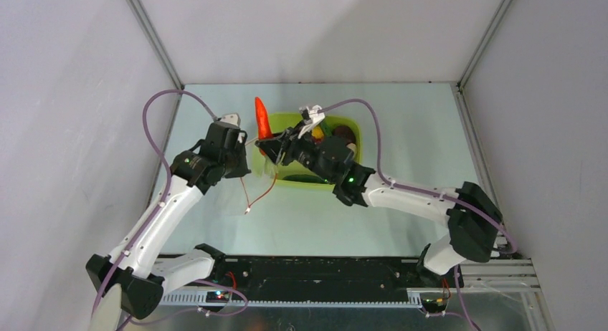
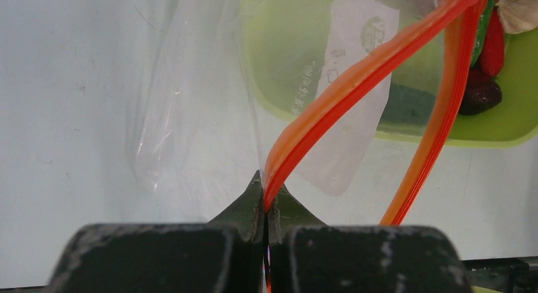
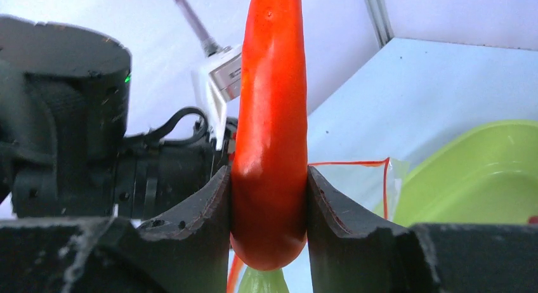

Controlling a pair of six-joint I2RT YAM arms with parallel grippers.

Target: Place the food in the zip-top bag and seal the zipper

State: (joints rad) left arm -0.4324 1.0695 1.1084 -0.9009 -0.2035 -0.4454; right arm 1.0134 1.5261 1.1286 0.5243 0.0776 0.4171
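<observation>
My left gripper is shut on the orange-red zipper of the clear zip-top bag, whose white label hangs in front of the tray. The bag's mouth hangs open in a loop. My right gripper is shut on the orange carrot, held upright with its green stem end below the fingers. In the top view the carrot points up just right of my left gripper, with my right gripper beside the bag. The zipper strip dangles toward the table.
The lime-green tray stands behind my right gripper. It holds a red chili, a dark maroon ball, pale garlic and a green cucumber. Grey walls enclose the table on three sides.
</observation>
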